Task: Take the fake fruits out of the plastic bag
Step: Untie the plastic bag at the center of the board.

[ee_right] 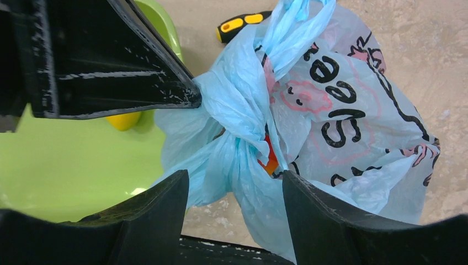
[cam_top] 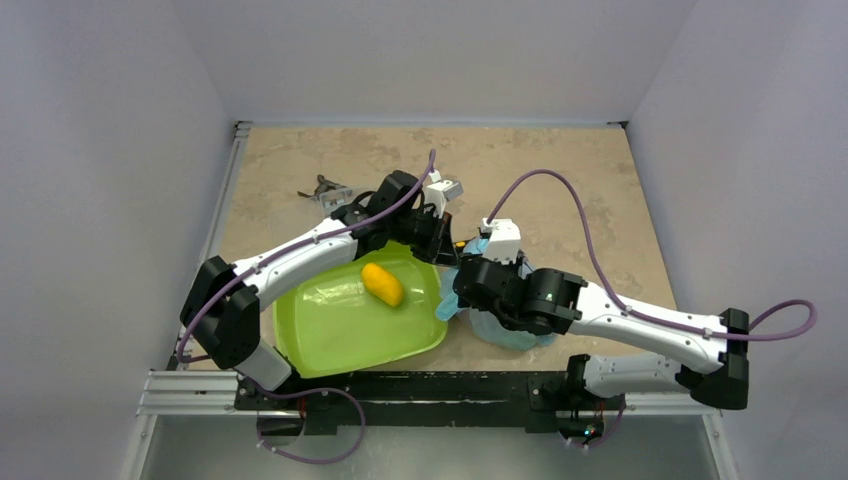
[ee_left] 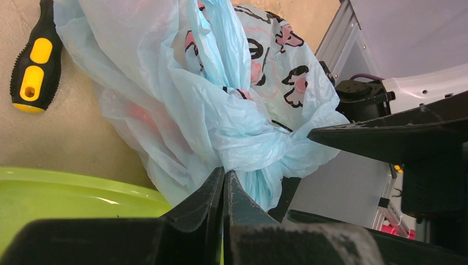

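Barely started, I'd say: bag (ee_right: 342,138) sits knotted centre-right in the top view, just beside the tray (cam_top: 320,340), w/ fruits (ee_right: 270,159) showing red thru the film. L gripper (ee_left: 223,175) is shut tight at the bag's twist. R gripper (ee_right: 234,176) has its fingers apart, astride it. Only a yellow oval (cam_top: 382,284) lies in the tray.

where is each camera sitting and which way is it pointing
Top external: above and behind the bases, looking down at the beige table; left arm and right arm show.
Left wrist: low beside the lime-green plastic tray, facing the crinkly light-blue printed plastic bag; the left fingers, shut, show.
Right wrist: looking down on the bag; the right fingers, spread, straddle it.
Shared: both wrist views catch bag, tray and black-and-yellow screwdriver handle.
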You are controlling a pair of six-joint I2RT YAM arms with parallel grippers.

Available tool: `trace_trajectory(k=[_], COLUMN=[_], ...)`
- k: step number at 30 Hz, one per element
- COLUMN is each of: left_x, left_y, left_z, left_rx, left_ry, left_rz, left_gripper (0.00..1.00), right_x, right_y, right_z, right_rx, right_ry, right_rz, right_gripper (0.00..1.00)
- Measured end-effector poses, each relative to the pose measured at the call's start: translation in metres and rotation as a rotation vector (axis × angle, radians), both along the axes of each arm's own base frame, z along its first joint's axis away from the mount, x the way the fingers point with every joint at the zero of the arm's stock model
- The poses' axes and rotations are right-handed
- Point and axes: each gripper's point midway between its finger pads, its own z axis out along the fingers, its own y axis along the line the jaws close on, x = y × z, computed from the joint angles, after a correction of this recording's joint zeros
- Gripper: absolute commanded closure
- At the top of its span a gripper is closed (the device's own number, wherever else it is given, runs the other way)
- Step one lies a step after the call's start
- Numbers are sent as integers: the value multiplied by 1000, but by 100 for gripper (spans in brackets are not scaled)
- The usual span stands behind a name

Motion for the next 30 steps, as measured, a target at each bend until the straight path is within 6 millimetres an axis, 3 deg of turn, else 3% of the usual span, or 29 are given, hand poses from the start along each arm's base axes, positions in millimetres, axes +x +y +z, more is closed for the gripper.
trace_trajectory(k=[8,10,13,16,21,30], left_x=[0,0,0,0,5,16], left_y=[0,0,0,0,2,11], left_z=[0,0,0,0,-1,3], left_rx=[0,0,0,0,15,48], left_ry=[0,0,0,-1,-20,-82], left_rz=[0,0,0,1,29,98], left_gripper=[100,100,100,100,100,100], right_x=[2,4,8,11,12,2], right_y=[3,5,7,9,6,-23], right_z=[-25,-30,-35,-36,-28,8], right_rx=[-110,-128,-165,-186,-183,27], right_ry=[40,42,36,29,9,-90], right_rz=[-15,-17,-22,-33,-22,3], right_gripper=[41,49,70,76,99,100])
